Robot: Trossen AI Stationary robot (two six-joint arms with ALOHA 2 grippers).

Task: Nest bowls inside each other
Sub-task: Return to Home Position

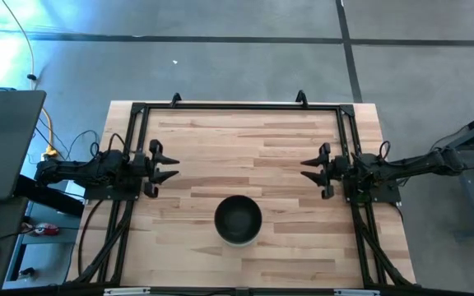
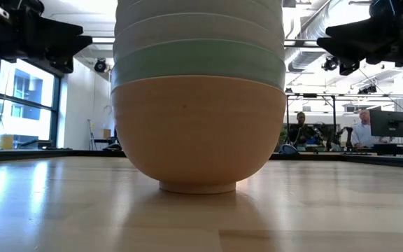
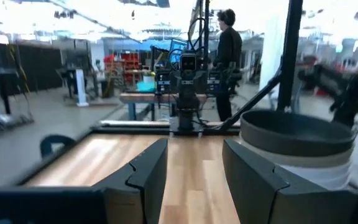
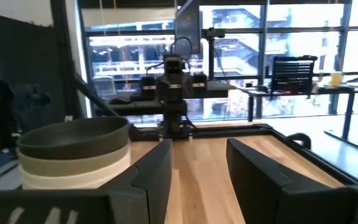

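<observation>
High view shows you the bowl stack (image 1: 238,219) on the desk (image 1: 303,247), left arm (image 1: 81,168) and right arm (image 1: 410,164) aside with jaws apart; it looks rigid, slick, top-heavy, so grip low.

left arm (image 1: 81,170): matte black jointed links, thin black cable loops near wrist | right arm (image 1: 418,163): same black build | left gripper (image 1: 171,166): two black angular wedge-shaped fingers (image 3: 143,180) | right gripper (image 1: 308,170): matching black fingers (image 4: 151,177)
</observation>
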